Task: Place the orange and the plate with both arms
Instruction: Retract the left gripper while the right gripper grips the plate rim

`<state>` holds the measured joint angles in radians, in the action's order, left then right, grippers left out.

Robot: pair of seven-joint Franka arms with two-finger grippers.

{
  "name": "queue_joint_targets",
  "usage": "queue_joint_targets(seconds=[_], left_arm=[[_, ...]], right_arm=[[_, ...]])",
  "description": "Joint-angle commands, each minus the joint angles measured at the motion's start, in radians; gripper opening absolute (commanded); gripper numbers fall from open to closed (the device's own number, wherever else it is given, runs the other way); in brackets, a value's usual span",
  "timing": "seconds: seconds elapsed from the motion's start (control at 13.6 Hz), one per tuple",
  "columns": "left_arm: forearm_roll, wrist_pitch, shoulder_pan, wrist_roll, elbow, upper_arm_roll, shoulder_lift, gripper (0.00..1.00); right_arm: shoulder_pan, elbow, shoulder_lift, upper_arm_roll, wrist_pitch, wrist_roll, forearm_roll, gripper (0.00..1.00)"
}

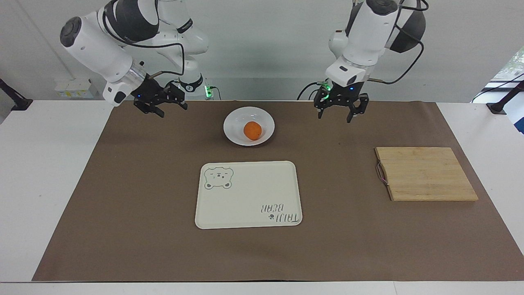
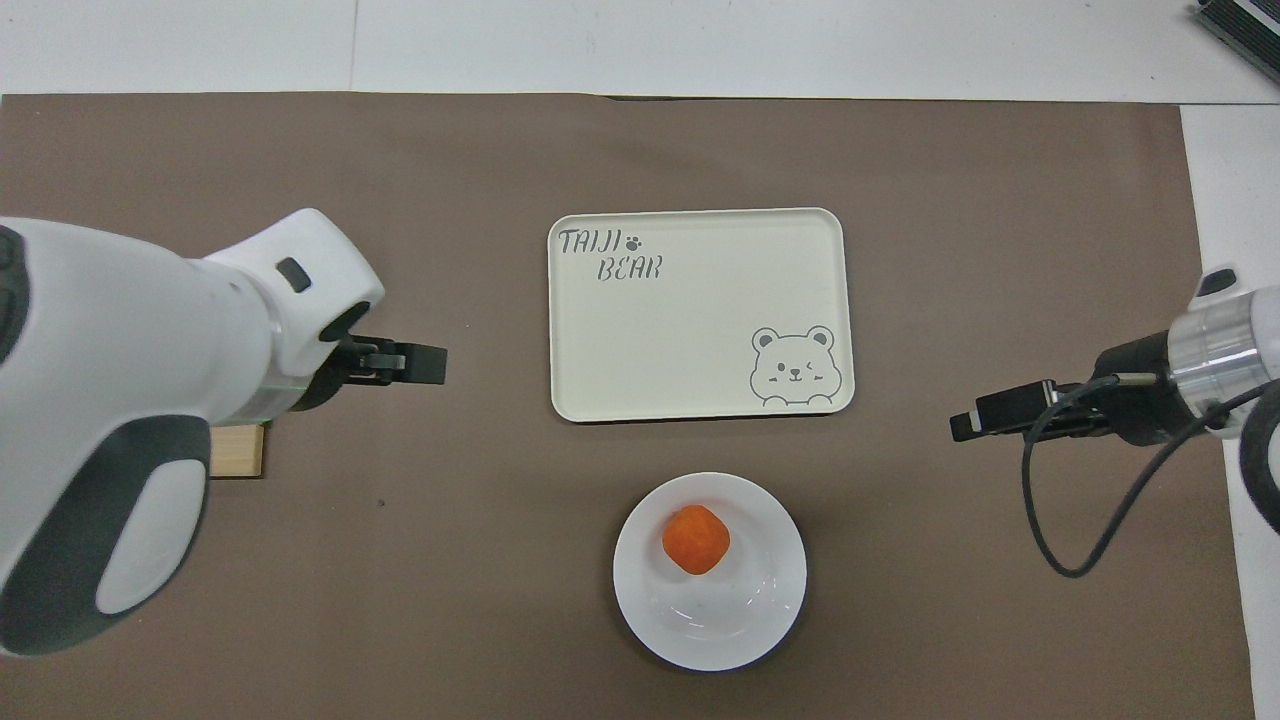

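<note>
Plate point(image 1: 249, 126) sat on the desk point(image 1: 57, 164) close to the robots in the facing view, the orange point(image 1: 252, 130) resting in it. Above the desk, the right hand point(image 1: 160, 103) hung toward the right arm's end and the left hand point(image 1: 340, 107) toward the left arm's end, both with fingers apart and empty; the plate lay between them, slightly closer to the right hand.

Overhead, the plate point(image 2: 709, 570) with the orange point(image 2: 696, 538) lay nearer the robots than the tray point(image 2: 700, 314), between the left hand point(image 2: 400, 362) and the right hand point(image 2: 1000, 412).
</note>
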<state>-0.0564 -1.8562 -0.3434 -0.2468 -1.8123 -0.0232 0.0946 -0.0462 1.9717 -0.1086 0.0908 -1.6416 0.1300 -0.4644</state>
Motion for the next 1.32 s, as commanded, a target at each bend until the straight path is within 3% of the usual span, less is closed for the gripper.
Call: queue_joint_targets(seconds=[0.0,0.22,0.44,0.81,1.1,1.25], left_arm=[[0.012,0.058,0.092,-0.002,0.056,-0.007,-0.021,1.0],[0.015,0.068,0.179,0.029,0.065,-0.009,-0.032,1.0],[0.015,0.08,0.193,0.069,0.089,-0.007,-0.042,1.0],[0.016,0.27,0.297,0.145,0.295,-0.007,-0.159,1.0],[0.015,0.259,0.351,0.242,0.281,-0.007,-0.148,1.0],[0.015,0.252,0.356,0.251,0.223,-0.003,-0.115,1.0]], right_arm=[[0.008,0.172,-0.04,-0.003,-0.09,0.1,-0.143,1.0],[0.005,0.311,-0.054,-0.008,-0.194,0.175,-0.265,1.0],[-0.015,0.399,-0.046,-0.01,-0.243,0.238,-0.403,1.0],[-0.141,0.571,-0.036,-0.011,-0.435,0.369,-0.604,1.0],[-0.141,0.621,0.02,-0.01,-0.474,0.546,-0.677,1.0],[-0.123,0.659,0.029,-0.01,-0.472,0.618,-0.723,1.0]])
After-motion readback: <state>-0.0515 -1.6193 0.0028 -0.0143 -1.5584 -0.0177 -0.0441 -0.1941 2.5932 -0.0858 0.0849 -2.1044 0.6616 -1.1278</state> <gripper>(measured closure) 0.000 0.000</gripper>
